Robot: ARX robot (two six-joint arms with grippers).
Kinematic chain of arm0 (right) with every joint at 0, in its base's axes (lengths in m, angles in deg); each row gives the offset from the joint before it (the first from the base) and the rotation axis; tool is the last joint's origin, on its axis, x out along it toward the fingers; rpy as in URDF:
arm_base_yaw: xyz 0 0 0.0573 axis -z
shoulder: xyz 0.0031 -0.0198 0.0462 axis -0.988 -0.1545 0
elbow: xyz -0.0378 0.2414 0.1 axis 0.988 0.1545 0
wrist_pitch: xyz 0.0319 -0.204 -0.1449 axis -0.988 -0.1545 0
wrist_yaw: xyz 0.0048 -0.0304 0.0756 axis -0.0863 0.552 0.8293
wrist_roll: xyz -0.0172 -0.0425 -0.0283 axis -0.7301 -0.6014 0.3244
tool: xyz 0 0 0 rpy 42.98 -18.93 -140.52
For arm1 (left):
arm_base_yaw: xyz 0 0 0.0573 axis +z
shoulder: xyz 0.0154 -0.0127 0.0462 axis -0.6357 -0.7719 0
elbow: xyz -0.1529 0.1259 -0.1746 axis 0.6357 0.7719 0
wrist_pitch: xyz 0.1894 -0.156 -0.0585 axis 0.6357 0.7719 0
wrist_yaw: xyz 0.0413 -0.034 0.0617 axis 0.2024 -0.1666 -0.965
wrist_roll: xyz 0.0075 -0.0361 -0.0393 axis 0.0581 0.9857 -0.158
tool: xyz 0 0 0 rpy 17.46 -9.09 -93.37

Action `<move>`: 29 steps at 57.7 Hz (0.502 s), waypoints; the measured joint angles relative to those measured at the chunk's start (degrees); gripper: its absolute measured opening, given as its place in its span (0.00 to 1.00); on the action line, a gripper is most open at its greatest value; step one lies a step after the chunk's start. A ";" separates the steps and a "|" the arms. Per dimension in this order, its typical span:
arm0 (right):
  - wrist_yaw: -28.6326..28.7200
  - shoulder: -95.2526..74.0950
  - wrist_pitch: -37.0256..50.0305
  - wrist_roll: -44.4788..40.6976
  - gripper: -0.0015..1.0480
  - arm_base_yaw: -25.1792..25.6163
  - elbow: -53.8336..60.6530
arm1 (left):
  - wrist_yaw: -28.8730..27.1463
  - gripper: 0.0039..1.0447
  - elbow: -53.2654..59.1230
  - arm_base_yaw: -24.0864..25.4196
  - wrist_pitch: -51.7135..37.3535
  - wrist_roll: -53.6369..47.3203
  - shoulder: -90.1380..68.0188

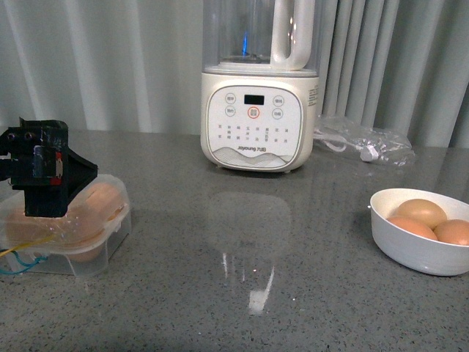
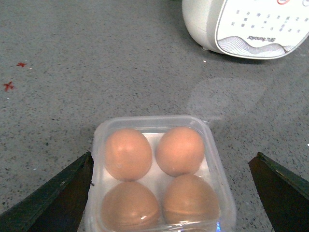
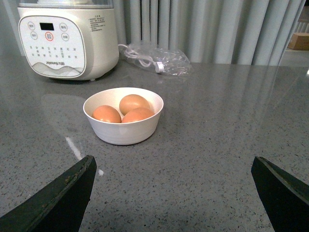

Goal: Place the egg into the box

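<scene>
Clear plastic box of four brown eggs beneath our wide-open, empty left gripper, our right gripper likewise open, empty.

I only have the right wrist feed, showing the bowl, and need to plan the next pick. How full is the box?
Observer: All four cells of the box hold a brown egg.
Operator: Where is the left tool?
Observer: The left tool is over the box, open and holding nothing, with a finger on either side.
Operator: And where is the box relative to my bowl?
Observer: In the front view the box sits at the far left of the counter and the bowl at the far right, well apart.
</scene>
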 joint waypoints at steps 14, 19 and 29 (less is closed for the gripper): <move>0.00 0.00 0.00 0.00 0.93 0.00 0.00 | 0.00 0.94 -0.02 -0.46 2.19 -1.27 0.44; 0.00 0.00 0.00 0.00 0.93 0.00 0.00 | 0.26 0.94 -0.11 -0.15 3.34 -1.18 1.53; 0.00 0.00 0.00 0.00 0.93 0.00 0.00 | 0.20 0.94 -0.61 1.27 5.68 -1.25 5.31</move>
